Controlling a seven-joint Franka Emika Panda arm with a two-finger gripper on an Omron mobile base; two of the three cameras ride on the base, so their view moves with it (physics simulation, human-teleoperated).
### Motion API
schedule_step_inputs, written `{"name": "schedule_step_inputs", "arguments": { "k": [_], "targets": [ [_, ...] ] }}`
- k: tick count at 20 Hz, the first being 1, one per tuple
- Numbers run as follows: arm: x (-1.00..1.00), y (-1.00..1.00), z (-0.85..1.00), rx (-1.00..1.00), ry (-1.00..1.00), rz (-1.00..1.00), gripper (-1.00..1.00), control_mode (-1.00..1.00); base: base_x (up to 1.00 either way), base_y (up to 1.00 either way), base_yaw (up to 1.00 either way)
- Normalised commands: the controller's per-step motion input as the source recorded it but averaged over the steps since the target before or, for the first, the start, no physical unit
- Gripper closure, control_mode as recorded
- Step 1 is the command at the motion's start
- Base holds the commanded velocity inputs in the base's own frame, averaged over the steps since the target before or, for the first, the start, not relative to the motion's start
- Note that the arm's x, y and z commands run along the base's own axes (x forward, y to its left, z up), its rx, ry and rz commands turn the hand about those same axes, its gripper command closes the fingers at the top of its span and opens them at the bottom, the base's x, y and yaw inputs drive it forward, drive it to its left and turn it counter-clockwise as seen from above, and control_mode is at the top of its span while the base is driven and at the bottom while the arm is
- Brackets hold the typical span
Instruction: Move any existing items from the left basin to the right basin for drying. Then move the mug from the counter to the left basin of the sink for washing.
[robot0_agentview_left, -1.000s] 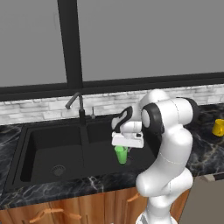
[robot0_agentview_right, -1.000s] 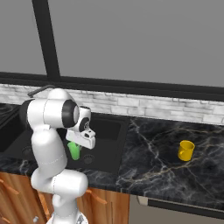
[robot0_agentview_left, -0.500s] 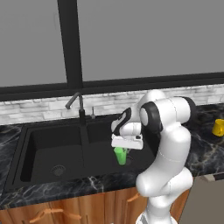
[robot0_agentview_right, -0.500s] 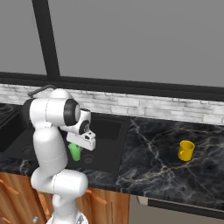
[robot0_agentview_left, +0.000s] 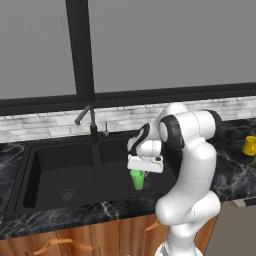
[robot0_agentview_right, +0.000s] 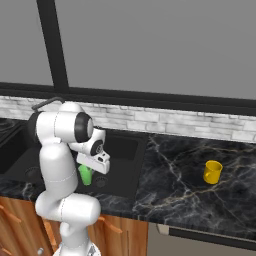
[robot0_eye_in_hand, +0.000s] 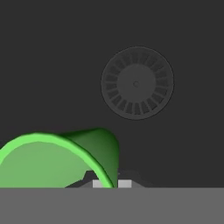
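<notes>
End effector (robot0_agentview_left: 138, 173) clamped on the green cup (robot0_agentview_left: 136, 179), above the right basin (robot0_agentview_left: 120, 150) drain (robot0_eye_in_hand: 137, 83). Mug (robot0_agentview_right: 212, 172) sits on the bench (robot0_agentview_right: 185, 175) toward its right edge.

Arm (robot0_agentview_left: 192, 165): glossy white shell throughout, built of thick rounded segments with bulbous housings at each joint. Joints show dark grey to black rings and caps between the white sections. Wrist section carries a black collar. Hand (robot0_agentview_left: 145, 163) is a flat white block, paler on its upper face. Fingers (robot0_eye_in_hand: 113, 183): small, dark, with light grey inner faces. No cables or screws discernible. Base column white and rounded.
</notes>
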Motion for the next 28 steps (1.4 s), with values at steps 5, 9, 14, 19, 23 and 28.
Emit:
{"name": "schedule_step_inputs", "arguments": {
  "k": [5, 9, 14, 19, 23, 28],
  "targets": [
    [0.00, 0.00, -0.01, 0.02, 0.00, 0.00, 1.00, -1.00, 0.00, 0.00, 0.00],
    [0.00, 0.00, 0.00, 0.01, 0.00, 0.00, 1.00, -1.00, 0.00, 0.00, 0.00],
    [0.00, 0.00, -0.05, 0.01, 0.00, 0.00, 1.00, -1.00, 0.00, 0.00, 0.00],
    [-0.07, 0.00, -0.01, 0.00, -0.01, 0.00, -1.00, -1.00, 0.00, 0.00, 0.00],
    [-0.15, -0.01, 0.17, 0.00, 0.00, 0.00, -1.00, -1.00, 0.00, 0.00, 0.00],
    [-0.10, -0.02, 0.23, 0.00, 0.00, 0.00, -1.00, -1.00, 0.00, 0.00, 0.00]
  ]
}}
